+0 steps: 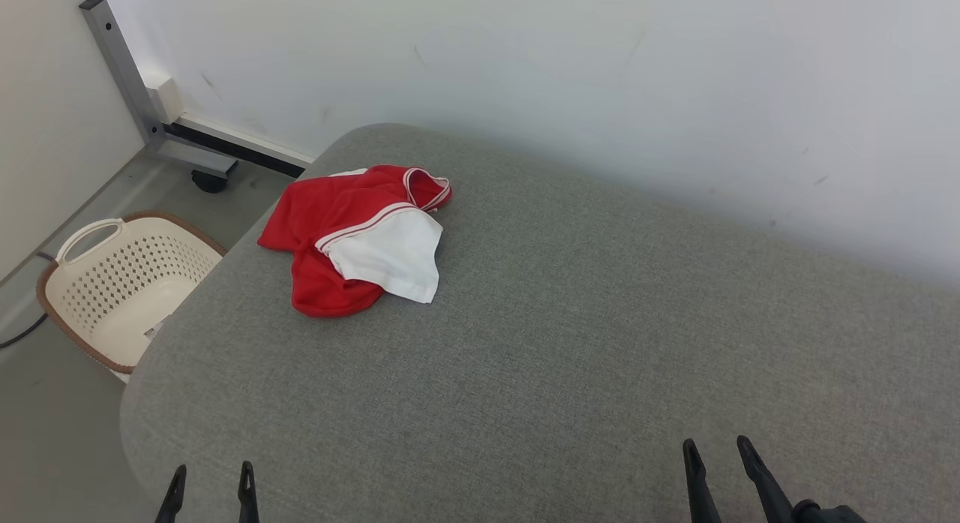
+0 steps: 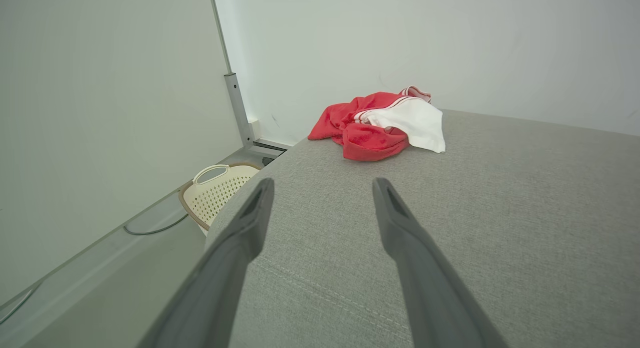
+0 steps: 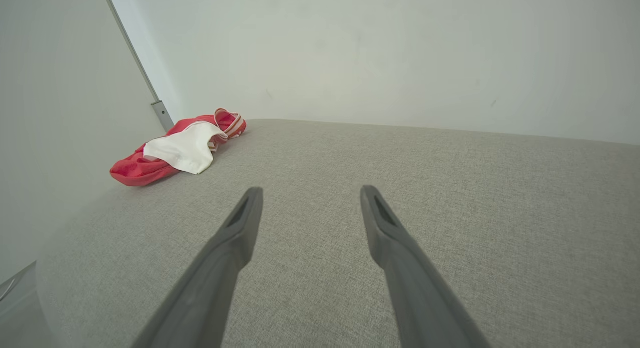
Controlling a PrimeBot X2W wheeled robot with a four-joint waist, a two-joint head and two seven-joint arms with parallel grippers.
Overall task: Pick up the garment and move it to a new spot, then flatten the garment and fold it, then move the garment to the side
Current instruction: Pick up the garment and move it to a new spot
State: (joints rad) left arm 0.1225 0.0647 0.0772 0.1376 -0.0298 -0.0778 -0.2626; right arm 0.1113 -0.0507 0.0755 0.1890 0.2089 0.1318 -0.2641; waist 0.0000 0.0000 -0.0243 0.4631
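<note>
Jaws of left pincer (image 1: 212,472) and right pincer (image 1: 715,444) gape wide, empty.

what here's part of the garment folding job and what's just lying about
Part of the job:
- garment, crumpled, red and white
- table it lies on
- left pincer, open
- right pincer, open

Just lying about:
- basket on the floor beside the table
- metal frame by the wall

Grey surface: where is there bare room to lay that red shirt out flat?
The grey surface is bare from the garment rightward along the wall and across its whole near half. Only its far left corner is taken, by the garment.
</note>
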